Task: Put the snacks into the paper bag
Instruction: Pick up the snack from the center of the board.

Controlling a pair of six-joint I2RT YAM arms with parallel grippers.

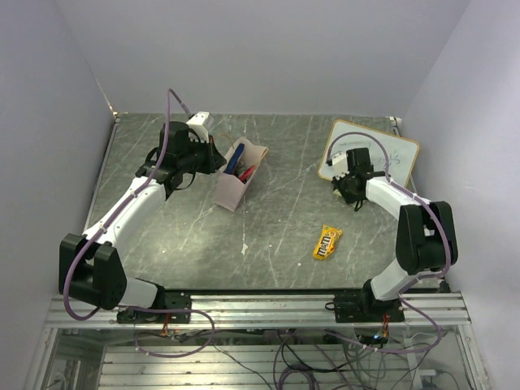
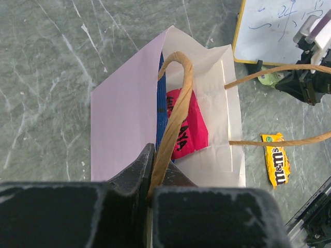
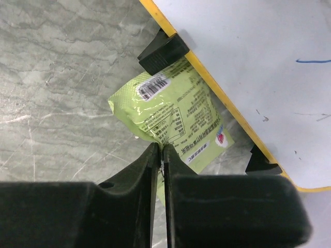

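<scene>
The pale paper bag (image 1: 234, 185) (image 2: 124, 113) stands at mid-table with its mouth held apart. My left gripper (image 1: 213, 154) (image 2: 155, 155) is shut on one of the bag's brown handles (image 2: 178, 103). Inside the bag I see a pink-red packet (image 2: 187, 126) and a dark blue one (image 2: 162, 103). The light green snack (image 3: 173, 116) lies against the foot of the whiteboard, and my right gripper (image 1: 348, 191) (image 3: 160, 151) is shut on its near edge. A yellow M&M's packet (image 1: 327, 241) (image 2: 275, 160) lies flat on the table, right of centre.
A white scribbled board (image 1: 370, 153) (image 3: 258, 62) with a yellow frame leans on black feet (image 3: 161, 49) at the back right. Purple walls close in the sides and back. The aluminium rail (image 1: 260, 309) runs along the near edge.
</scene>
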